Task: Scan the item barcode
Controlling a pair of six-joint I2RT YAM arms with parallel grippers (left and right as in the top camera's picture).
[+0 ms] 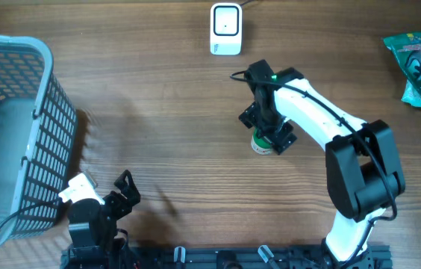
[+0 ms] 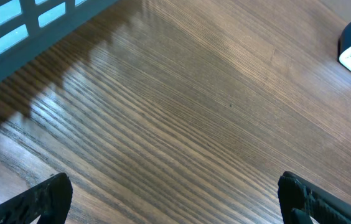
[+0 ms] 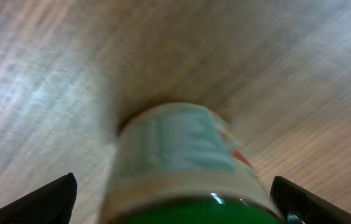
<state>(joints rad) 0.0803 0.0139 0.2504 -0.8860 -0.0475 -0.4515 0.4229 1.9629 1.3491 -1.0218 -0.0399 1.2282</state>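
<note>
**Green-lidded jar between wide-open right jaws**

Wood-grain table (image 1: 158, 97) carries the jar (image 3: 185, 155), which rests near its middle, on the robot's side of the white scanner (image 1: 225, 28); the right gripper (image 1: 269, 134) hangs over it with jaws spread to their fullest, one finger on each side, clasping nothing; whether either finger touches the jar cannot be told; the jar's pale label is too blurred to read. The left gripper (image 2: 175, 196) is likewise fully released and empty, beside the basket (image 1: 16, 127); print on the green packet (image 1: 419, 67) is illegible.
</note>
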